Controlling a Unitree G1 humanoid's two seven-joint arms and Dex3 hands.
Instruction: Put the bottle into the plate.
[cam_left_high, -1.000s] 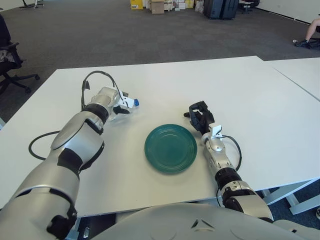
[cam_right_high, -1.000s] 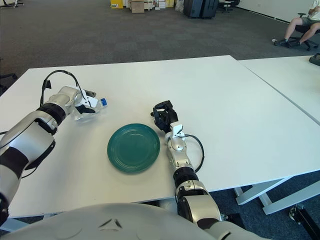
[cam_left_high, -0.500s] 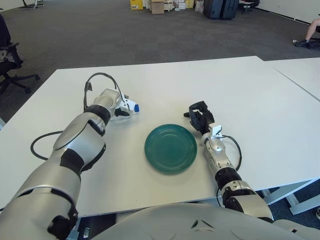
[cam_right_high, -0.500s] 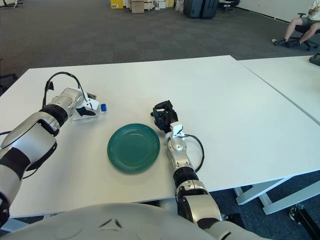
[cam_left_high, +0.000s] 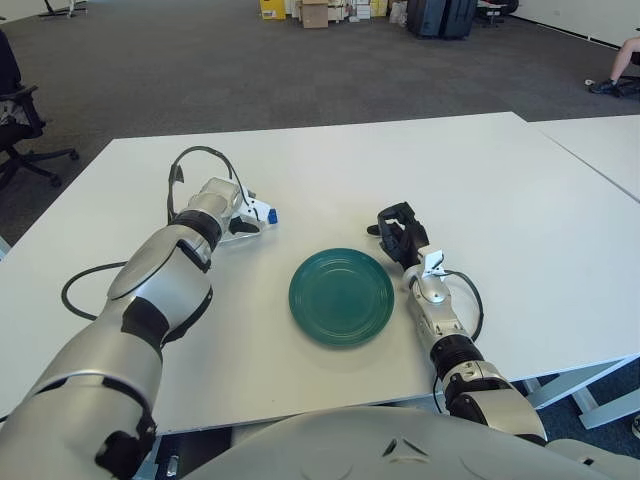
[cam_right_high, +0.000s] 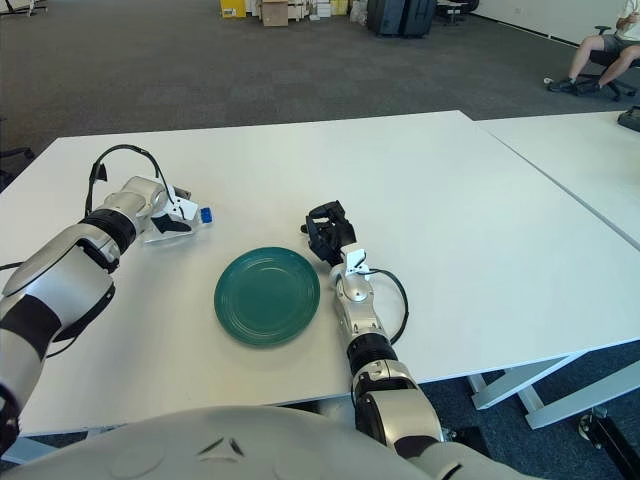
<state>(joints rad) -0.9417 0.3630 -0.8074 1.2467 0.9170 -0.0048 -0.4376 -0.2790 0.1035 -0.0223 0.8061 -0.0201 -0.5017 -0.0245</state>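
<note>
A clear plastic bottle with a blue cap (cam_left_high: 270, 214) lies on its side at the left of the white table, cap pointing right. My left hand (cam_left_high: 234, 212) is open around its body, low at the table surface. The round green plate (cam_left_high: 341, 296) lies flat and bare in the middle, to the right of the bottle and nearer to me. My right hand (cam_left_high: 398, 236) rests on the table just right of the plate, fingers loosely curled and holding nothing.
A black cable (cam_left_high: 82, 282) loops beside my left forearm on the table (cam_left_high: 470, 180). A second white table (cam_left_high: 600, 140) adjoins at the right. An office chair (cam_left_high: 18, 115) stands on the floor at the far left. A seated person (cam_right_high: 600, 50) is at the far right.
My left hand has come down slightly and the bottle has shifted slightly nearer to me on the table. The right hand and the plate have not moved.
</note>
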